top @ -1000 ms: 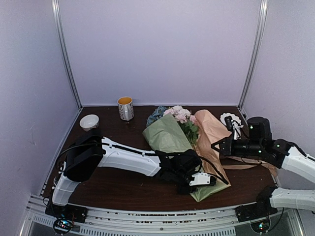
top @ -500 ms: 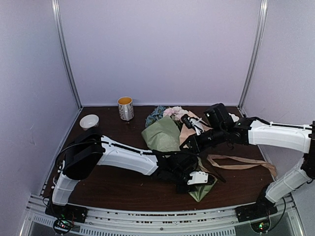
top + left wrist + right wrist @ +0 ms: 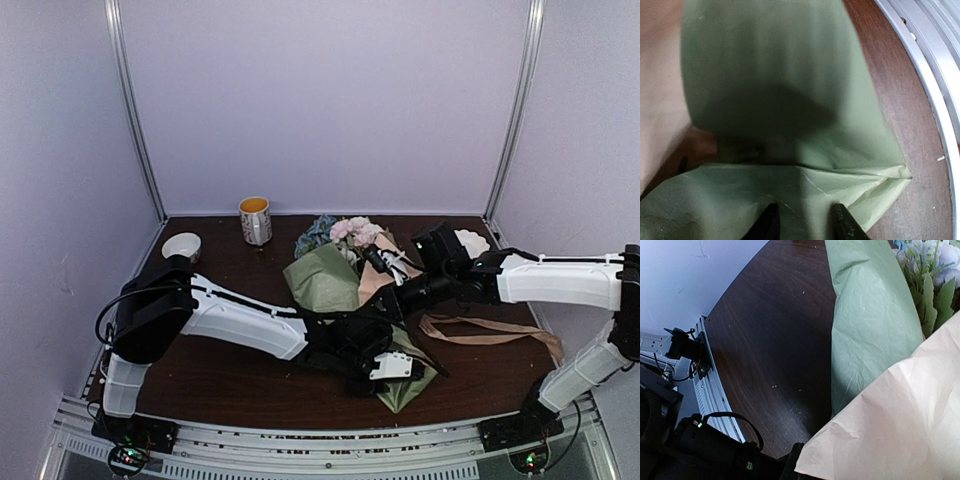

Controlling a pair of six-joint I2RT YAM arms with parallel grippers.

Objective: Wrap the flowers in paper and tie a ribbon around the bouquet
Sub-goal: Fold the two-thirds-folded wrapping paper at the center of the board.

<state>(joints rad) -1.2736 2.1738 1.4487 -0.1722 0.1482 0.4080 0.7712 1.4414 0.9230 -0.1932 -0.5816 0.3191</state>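
The flowers (image 3: 352, 230) lie at mid-table with pink, white and blue blooms pointing away, also in the right wrist view (image 3: 935, 270). The paper (image 3: 320, 280) wraps them, its sage face (image 3: 870, 315) to the left and its tan face (image 3: 900, 420) folded over from the right. My right gripper (image 3: 385, 258) is shut on the edge of that tan flap, which covers most of its fingers (image 3: 794, 464). At the cone's narrow near end, my left gripper (image 3: 390, 368) (image 3: 805, 222) has its jaws apart over the green paper (image 3: 780, 75). The ribbon (image 3: 490, 332) trails on the table at the right.
A mug (image 3: 255, 220) and a white bowl (image 3: 181, 246) stand at the back left. A small white object (image 3: 470, 240) sits at the back right behind the right arm. The metal rail (image 3: 935, 75) runs along the near table edge, close to the paper's corner.
My right arm has swung in from the right side to the middle, carrying the tan flap over the flowers. The left gripper's jaws have widened a little on the cone's near end.
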